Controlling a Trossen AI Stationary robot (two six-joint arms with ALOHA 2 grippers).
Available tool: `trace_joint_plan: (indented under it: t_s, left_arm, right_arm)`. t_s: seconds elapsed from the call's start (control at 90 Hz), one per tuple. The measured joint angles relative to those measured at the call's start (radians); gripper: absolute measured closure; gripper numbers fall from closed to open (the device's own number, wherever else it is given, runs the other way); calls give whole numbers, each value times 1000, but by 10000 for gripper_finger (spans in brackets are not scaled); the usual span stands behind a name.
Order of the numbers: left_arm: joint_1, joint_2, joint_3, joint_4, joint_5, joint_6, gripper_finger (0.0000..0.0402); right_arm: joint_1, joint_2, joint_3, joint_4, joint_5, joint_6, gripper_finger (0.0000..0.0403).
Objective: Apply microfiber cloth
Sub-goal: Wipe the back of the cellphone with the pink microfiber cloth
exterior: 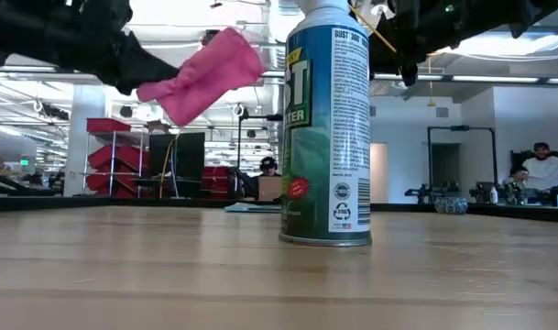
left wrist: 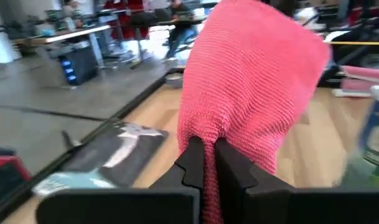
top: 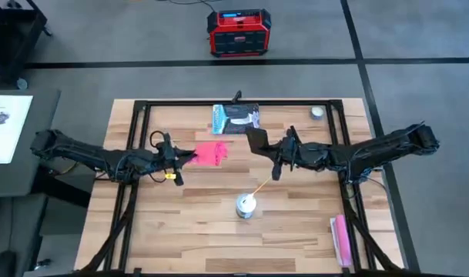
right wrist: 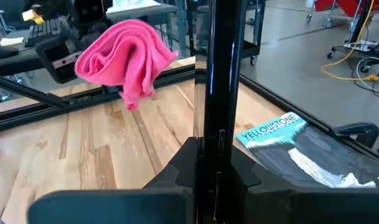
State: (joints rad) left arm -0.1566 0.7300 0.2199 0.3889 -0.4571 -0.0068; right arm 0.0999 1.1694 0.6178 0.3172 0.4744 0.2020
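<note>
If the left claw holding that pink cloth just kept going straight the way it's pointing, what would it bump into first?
Probably the black phone held edge-on in the right gripper. The left gripper, shut on the microfiber cloth, points across the table toward it, both raised off the wood; whether their heights match is unclear.

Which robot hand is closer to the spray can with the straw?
The right gripper. It hangs in the air holding a black phone, just above and beside the spray can. The left gripper is farther off on the can's other side, holding the pink cloth up.
</note>
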Motion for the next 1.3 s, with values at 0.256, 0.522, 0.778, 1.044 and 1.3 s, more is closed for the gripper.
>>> trace_joint_plan:
  t_s: [0.256,0.522,0.778,1.044,1.3]
  left_arm:
    - [47,1,-118,110,234,-102,401]
    - [136,1,-156,91,504,-215,401]
    - [184,1,-157,15,545,-228,401]
    - [224,35,-157,-110,523,-376,401]
    - [224,84,-157,-75,480,-435,367]
  right_arm:
    - [-18,0,0,-23,0,26,388]
    - [-17,0,0,-29,-1,28,388]
    - [-17,-30,0,-76,2,35,388]
    - [-18,-47,0,-81,5,28,388]
    - [-25,-47,0,-92,6,28,388]
